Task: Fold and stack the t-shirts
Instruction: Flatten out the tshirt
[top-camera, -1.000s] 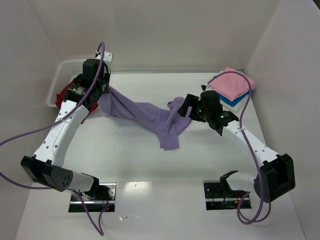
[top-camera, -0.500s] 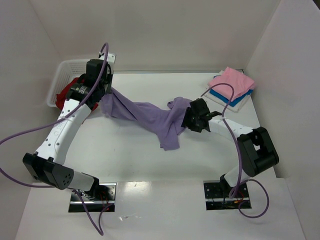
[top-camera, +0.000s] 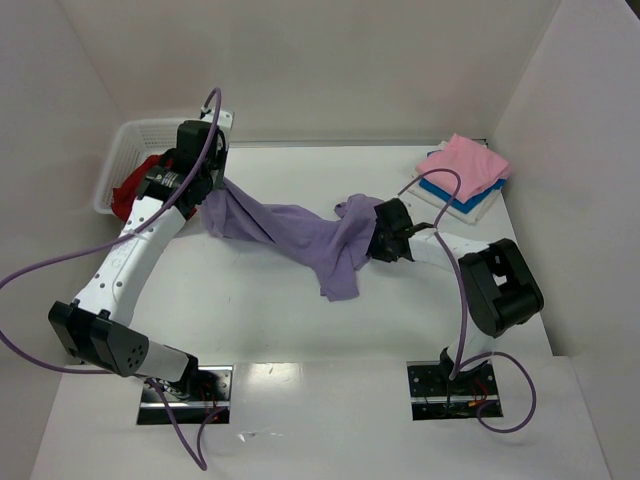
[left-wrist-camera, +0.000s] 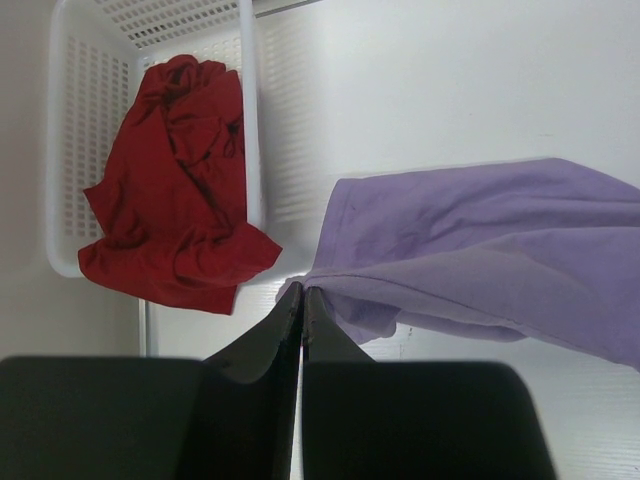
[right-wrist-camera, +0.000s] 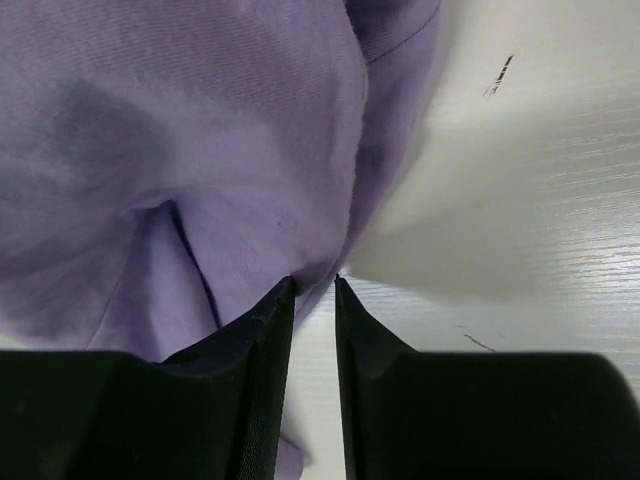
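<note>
A lavender t-shirt (top-camera: 300, 235) hangs from the left gripper only, and its lower part droops onto the table. My left gripper (top-camera: 207, 188) (left-wrist-camera: 302, 290) is shut on the shirt's left end (left-wrist-camera: 480, 240), held above the table beside the basket. My right gripper (top-camera: 372, 240) (right-wrist-camera: 313, 280) is at the shirt's right edge (right-wrist-camera: 200, 150). Its jaws stand a narrow gap apart with the cloth's hem between the tips. A deep red t-shirt (top-camera: 135, 190) (left-wrist-camera: 165, 190) lies crumpled in the basket. A folded pink t-shirt (top-camera: 470, 165) lies on a folded blue one (top-camera: 445, 195) at the back right.
The white lattice basket (top-camera: 125, 140) (left-wrist-camera: 252, 100) stands at the back left against the side wall. White walls close in the table on the left, back and right. Purple cables loop from both arms.
My right arm has swung in low toward the shirt's right edge, and its jaws have narrowed from wide open to a small gap. The left gripper has kept its hold and barely moved.
</note>
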